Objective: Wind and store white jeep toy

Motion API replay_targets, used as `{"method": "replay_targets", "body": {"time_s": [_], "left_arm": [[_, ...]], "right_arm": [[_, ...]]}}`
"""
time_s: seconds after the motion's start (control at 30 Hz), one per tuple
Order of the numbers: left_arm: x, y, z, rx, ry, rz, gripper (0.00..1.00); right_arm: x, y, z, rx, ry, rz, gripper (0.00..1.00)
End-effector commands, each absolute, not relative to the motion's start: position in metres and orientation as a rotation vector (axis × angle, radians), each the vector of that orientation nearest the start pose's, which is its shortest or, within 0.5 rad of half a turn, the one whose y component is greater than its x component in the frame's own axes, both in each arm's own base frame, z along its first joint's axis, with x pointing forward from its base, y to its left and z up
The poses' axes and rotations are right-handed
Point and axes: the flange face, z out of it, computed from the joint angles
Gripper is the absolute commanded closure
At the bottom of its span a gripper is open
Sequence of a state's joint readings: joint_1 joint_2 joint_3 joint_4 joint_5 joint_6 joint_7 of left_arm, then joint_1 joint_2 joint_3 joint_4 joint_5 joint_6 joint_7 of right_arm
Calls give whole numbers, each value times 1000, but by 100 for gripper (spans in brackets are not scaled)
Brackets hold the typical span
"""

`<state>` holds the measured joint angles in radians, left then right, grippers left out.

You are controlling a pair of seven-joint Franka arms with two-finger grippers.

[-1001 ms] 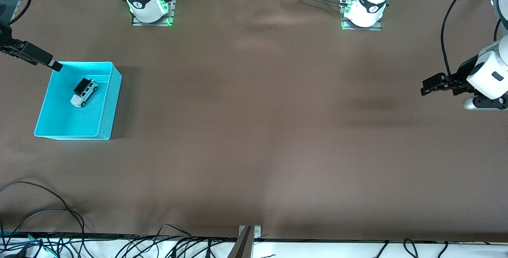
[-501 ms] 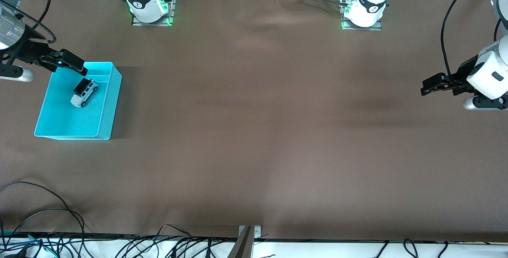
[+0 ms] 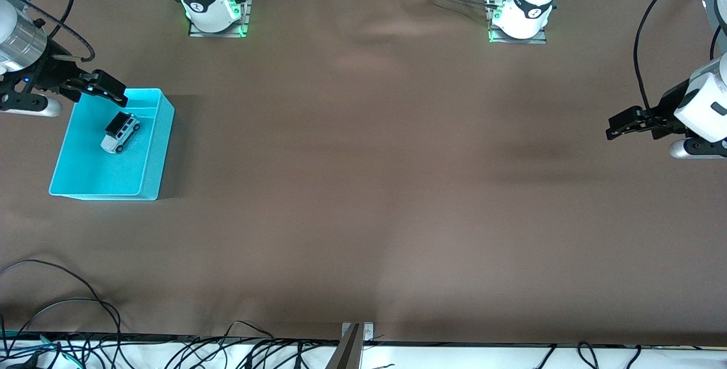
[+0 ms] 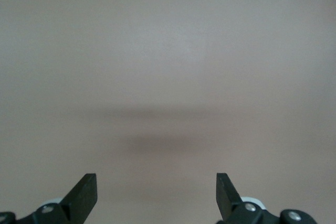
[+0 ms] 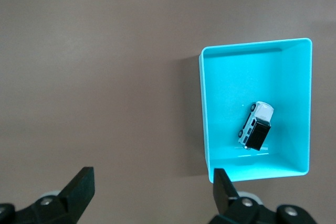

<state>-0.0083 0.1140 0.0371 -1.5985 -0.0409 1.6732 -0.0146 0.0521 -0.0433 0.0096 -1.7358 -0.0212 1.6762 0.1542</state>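
Note:
The white jeep toy (image 3: 120, 132), boxy with a black roof, lies inside the turquoise bin (image 3: 96, 176) at the right arm's end of the table. It also shows in the right wrist view (image 5: 255, 126), resting on the bin's floor (image 5: 226, 103). My right gripper (image 3: 116, 93) hovers over the bin's rim, above the jeep and apart from it. It is open and empty, as the right wrist view shows (image 5: 152, 187). My left gripper (image 3: 613, 126) is open and empty over bare table at the left arm's end (image 4: 156, 190).
The brown cloth (image 3: 363, 187) covers the whole table. The bases (image 3: 214, 11) of two other arms stand along the edge farthest from the front camera. Cables (image 3: 85, 312) lie along the edge nearest to it.
My right gripper has turned a little and shifted slightly further over the bin. My left gripper has shifted slightly toward its end of the table. The jeep has not moved.

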Motion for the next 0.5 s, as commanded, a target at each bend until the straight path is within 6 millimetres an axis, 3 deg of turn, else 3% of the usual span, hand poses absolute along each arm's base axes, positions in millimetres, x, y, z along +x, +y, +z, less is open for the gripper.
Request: {"method": "replay_targets", "body": {"time_s": [0.0, 0.47], "left_arm": [[592, 13, 562, -3164, -46, 33, 0], [593, 12, 557, -3162, -48, 48, 0]], "right_arm": [[549, 40, 587, -3191, 103, 27, 0], [554, 41, 585, -3179, 113, 54, 0]]}}
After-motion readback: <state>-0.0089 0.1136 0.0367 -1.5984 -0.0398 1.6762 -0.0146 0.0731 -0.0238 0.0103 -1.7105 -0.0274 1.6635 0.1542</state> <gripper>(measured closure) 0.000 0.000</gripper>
